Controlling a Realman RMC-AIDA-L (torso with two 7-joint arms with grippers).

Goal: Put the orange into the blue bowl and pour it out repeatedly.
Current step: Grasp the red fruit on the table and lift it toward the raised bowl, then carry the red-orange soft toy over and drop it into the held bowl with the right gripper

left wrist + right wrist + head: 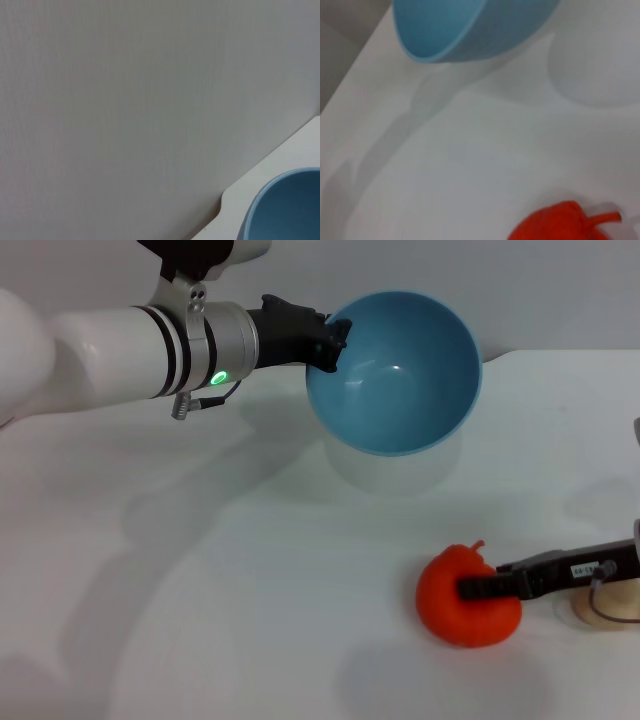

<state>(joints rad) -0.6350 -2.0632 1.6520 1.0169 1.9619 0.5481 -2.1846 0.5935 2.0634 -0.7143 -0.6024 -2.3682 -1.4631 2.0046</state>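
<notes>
Orange: the orange [468, 598] lies on the white surface [250, 590] at near right, stem nub up.
Right tool: the right tool [478, 587] reaches in from the right edge, its dark fingers pressed against the orange's right side; I judge it still closing on the fruit, though the far finger is hidden.
Blue bowl: the blue bowl [393, 372] hangs above the far middle of the surface, tipped so its empty mouth faces near and right.
Left tool: the left tool [333, 343] pinches the bowl's left rim, closed on it.
Key relation: the bowl lies far and left of the orange, well apart; the right arm is nearer the fruit.
Views: the right wrist view shows orange [555, 222] and bowl [465, 27] apart; the left wrist view shows only a bowl [285, 207] edge.
</notes>
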